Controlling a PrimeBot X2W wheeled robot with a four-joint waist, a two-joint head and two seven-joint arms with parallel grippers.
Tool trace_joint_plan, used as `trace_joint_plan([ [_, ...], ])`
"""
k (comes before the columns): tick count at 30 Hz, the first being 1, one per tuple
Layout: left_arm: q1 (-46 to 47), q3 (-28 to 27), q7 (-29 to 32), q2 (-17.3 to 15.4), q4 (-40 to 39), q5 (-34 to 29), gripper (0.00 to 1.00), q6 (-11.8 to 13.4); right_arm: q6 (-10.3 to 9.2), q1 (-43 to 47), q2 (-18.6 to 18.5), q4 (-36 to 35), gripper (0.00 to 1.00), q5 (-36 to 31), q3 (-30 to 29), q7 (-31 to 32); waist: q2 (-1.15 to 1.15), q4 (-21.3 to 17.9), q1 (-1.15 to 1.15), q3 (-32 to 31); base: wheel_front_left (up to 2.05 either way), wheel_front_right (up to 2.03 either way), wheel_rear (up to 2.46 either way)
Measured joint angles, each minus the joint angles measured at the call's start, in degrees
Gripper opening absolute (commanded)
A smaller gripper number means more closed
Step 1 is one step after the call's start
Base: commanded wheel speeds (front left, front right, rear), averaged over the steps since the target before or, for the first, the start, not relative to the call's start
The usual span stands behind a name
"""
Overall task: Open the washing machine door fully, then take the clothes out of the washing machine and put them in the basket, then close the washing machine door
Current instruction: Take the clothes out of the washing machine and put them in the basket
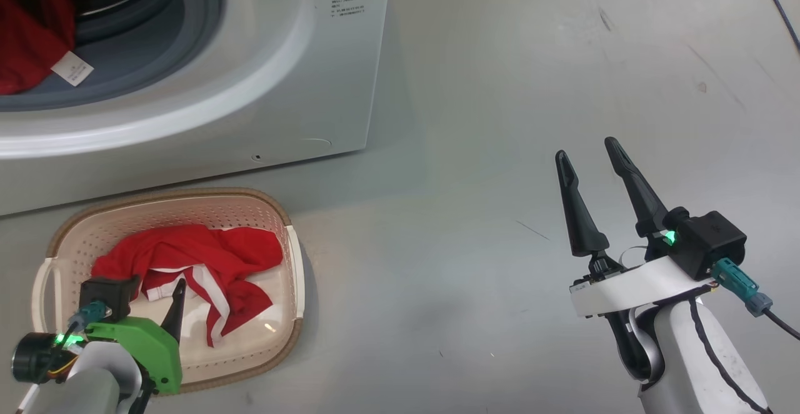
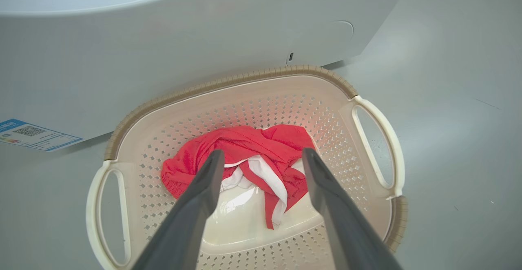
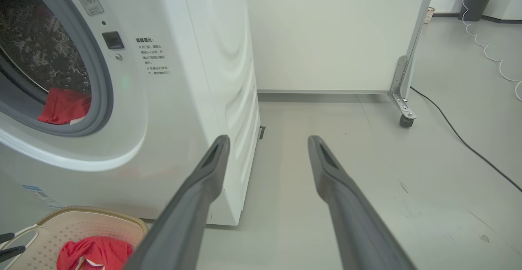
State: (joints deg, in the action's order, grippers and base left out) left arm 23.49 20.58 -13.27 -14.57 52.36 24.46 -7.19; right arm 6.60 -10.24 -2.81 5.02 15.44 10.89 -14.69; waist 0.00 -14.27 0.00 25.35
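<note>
You're mid-loading. The washing machine (image 1: 281, 89) gapes above your left jaws, one red garment (image 1: 31, 32) in its drum. The basket (image 2: 253, 98) sits beneath those jaws, which are spread wide and empty over a second garment (image 2: 253, 139). Right jaws: wide, empty, well aside. Next, reach into the basket.

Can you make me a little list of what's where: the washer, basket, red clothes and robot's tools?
Washer: big white front-loading washing machine, drum mouth uncovered
Basket: cream perforated plastic basket with brown rim, on floor before it
In basket: red garment with white stripes
In drum: more red cloth with white label
Left tool: open, above basket
Right tool: open, empty, over floor
</note>
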Motion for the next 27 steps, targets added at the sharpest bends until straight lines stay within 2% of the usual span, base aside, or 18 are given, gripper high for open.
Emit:
trace_joint_plan([
  [13, 0.1, -0.2, -1.0, 2.9, -3.2, 0.2, 1.00, 0.0, 0.07, 1.5, 0.0, 1.7, 1.00, 0.0, -2.3, 0.0, 0.00, 4.1, 0.00, -7.5, 0.00, 0.00, 0.00],
  [27, -0.2, -3.6, -1.0, 4.0, -15.7, -1.9, 1.00, 0.4, 0.09, 5.9, -0.1, 2.5, 1.00, 0.0, -3.6, 0.0, 0.00, 10.2, 0.00, -15.3, 0.00, 0.00, 0.00],
])
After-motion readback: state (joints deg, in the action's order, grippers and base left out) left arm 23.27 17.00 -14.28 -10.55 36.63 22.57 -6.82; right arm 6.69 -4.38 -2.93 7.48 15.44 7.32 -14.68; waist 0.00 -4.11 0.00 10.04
